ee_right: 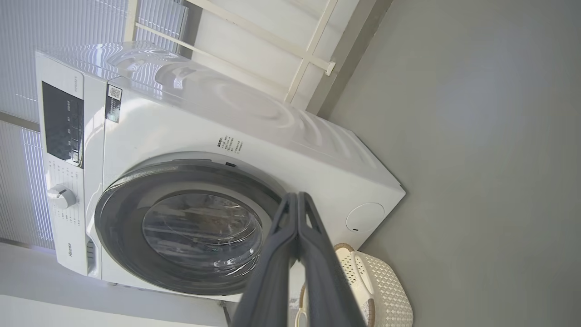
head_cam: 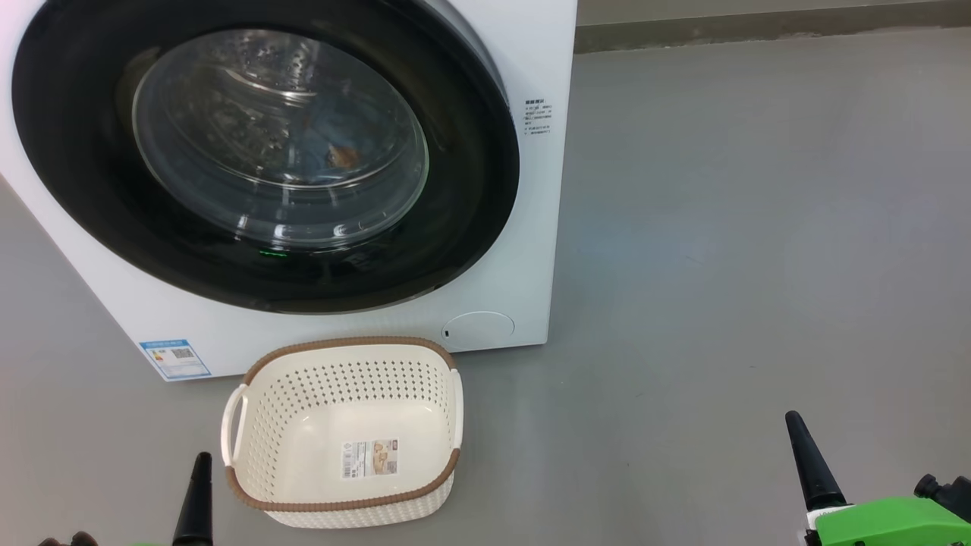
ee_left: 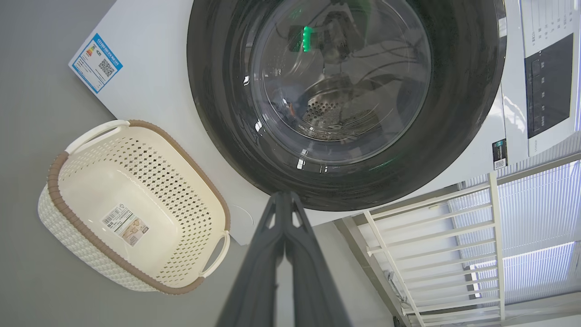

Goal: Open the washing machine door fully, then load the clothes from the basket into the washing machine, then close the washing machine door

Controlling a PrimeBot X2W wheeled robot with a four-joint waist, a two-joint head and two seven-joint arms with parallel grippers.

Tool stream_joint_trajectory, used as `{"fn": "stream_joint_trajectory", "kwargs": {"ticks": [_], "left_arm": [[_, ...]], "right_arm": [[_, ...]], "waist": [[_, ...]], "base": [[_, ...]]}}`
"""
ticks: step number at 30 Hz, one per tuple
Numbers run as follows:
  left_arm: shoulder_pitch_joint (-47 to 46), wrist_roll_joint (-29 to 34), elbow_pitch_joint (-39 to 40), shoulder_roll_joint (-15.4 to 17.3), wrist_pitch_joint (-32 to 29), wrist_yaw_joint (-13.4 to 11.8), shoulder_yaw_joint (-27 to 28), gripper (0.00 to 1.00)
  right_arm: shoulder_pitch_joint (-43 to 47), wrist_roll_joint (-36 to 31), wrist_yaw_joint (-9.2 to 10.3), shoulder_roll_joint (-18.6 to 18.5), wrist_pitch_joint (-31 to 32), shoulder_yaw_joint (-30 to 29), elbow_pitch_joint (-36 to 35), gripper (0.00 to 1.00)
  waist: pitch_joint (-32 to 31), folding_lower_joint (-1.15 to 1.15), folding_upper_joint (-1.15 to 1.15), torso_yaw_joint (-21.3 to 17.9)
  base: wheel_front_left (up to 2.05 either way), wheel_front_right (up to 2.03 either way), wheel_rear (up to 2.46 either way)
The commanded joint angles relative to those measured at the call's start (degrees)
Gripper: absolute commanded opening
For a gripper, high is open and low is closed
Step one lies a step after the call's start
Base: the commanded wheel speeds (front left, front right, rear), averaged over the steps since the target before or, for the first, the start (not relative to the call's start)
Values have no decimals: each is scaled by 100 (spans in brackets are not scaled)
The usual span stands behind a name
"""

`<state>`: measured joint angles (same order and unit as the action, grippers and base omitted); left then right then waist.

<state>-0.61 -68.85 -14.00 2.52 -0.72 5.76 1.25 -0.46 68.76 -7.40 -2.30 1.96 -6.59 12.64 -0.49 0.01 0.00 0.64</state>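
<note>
The washing machine door (head_cam: 265, 152) fills the upper left of the head view and looks shut to us, up-frame of both grippers. The left gripper (head_cam: 202, 461) sits nearer than the right gripper (head_cam: 794, 421), and both have their fingers pressed together. The basket (head_cam: 345, 349), lower centre, holds nothing. Through glare the clothes (head_cam: 334, 148) are a blue-orange blur; the latch is hidden.

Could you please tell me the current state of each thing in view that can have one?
washing machine door: closed flush on the machine.
basket: upright on the floor, empty.
clothes: inside the drum, dimly visible through the glass.
service cap: closed.
left gripper: shut, holding nothing.
right gripper: shut, holding nothing.
</note>
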Motion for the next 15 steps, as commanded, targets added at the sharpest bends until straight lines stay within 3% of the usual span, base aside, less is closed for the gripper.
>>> {"fn": "stream_joint_trajectory", "kwargs": {"ticks": [1,15], "left_arm": [[-270,-217,97,53,-53,64,183,0],[-388,-1080,55,46,-268,108,325,0]], "right_arm": [[-287,225,-7,-48,34,67,-112,0],[-404,1087,-8,-52,207,40,-9,0]], "waist": [[3,0,0,-3],[29,0,0,-28]], "base": [[0,0,0],[0,0,0]]}}
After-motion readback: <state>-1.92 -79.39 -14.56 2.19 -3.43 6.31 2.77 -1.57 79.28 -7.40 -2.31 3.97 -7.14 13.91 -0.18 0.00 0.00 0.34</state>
